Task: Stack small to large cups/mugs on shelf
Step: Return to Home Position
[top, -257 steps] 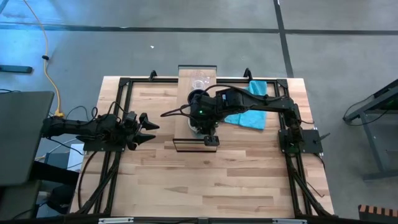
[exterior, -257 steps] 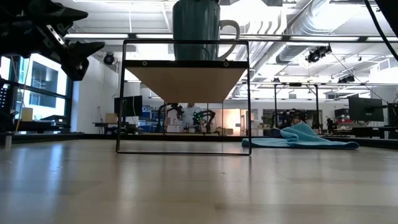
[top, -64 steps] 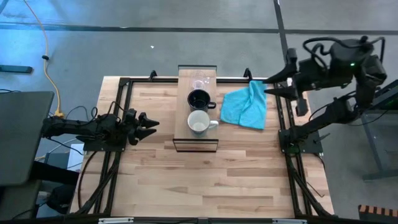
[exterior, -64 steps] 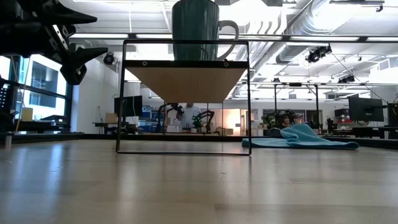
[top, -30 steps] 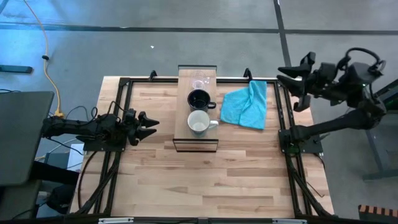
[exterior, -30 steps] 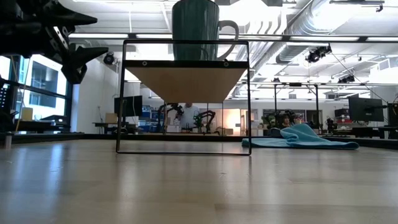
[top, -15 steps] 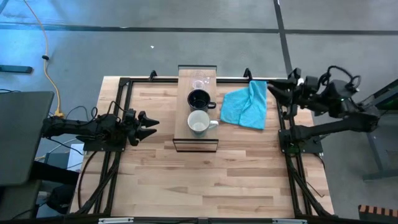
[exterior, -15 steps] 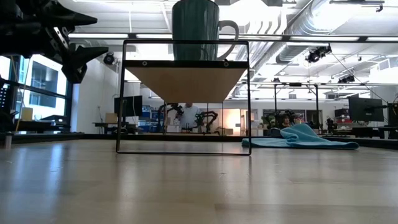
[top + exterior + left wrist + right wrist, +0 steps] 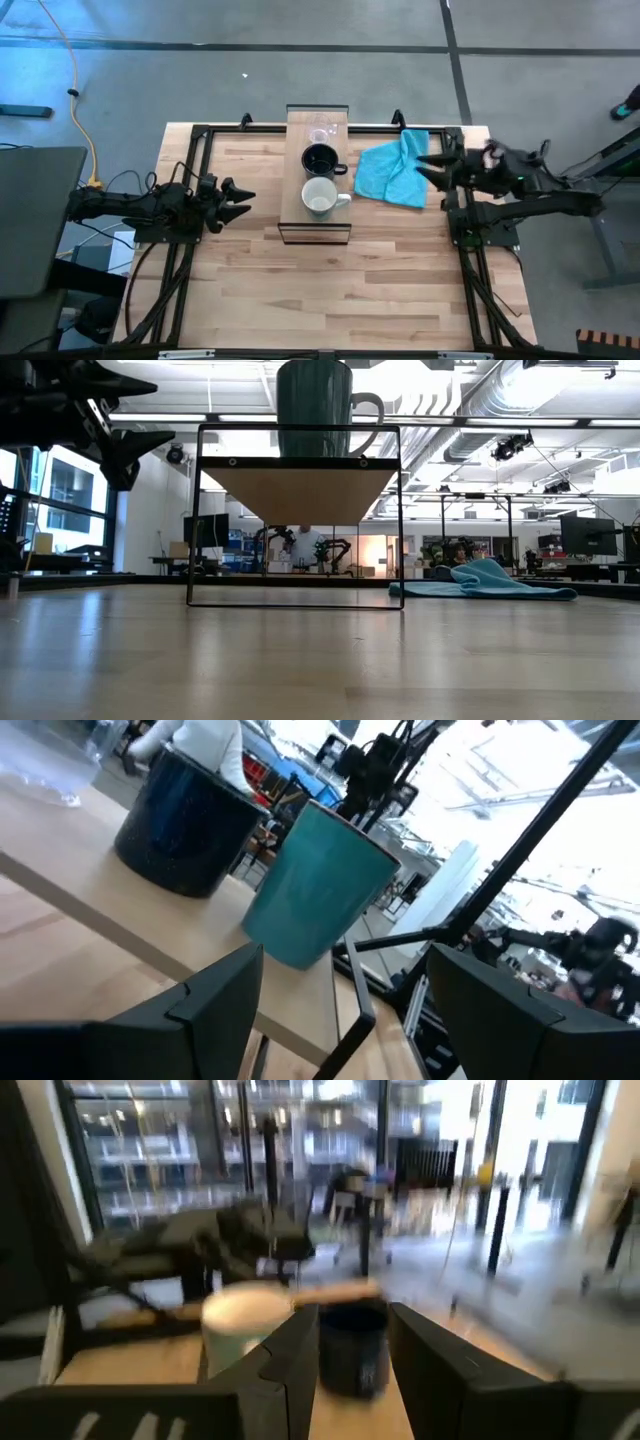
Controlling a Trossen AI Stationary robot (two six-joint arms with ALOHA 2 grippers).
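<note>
The shelf (image 9: pixel 317 215), a light-wood board on a dark frame, stands at the table's far middle. Three vessels stand on it in a row. The clear glass cup (image 9: pixel 320 132) is farthest, the black mug (image 9: pixel 320 158) is in the middle, and the mug that is white inside and teal outside (image 9: pixel 320 197) is nearest. That mug also shows in the low view (image 9: pixel 315 395) and the left wrist view (image 9: pixel 320 885). My left gripper (image 9: pixel 240 197) is open and empty, left of the shelf. My right gripper (image 9: pixel 428 166) is open and empty at the table's right edge, pointing toward the shelf.
A turquoise cloth (image 9: pixel 395 170) lies crumpled on the table between the shelf and my right gripper. The dark table frame (image 9: pixel 190 150) runs along the left, right and far edges. Bare wood (image 9: pixel 330 290) spreads in front of the shelf.
My right gripper has risen from over the shelf and moved right and toward the far edge, ending high beside the cloth's right edge. It stays open. The cups and the shelf have not moved.
</note>
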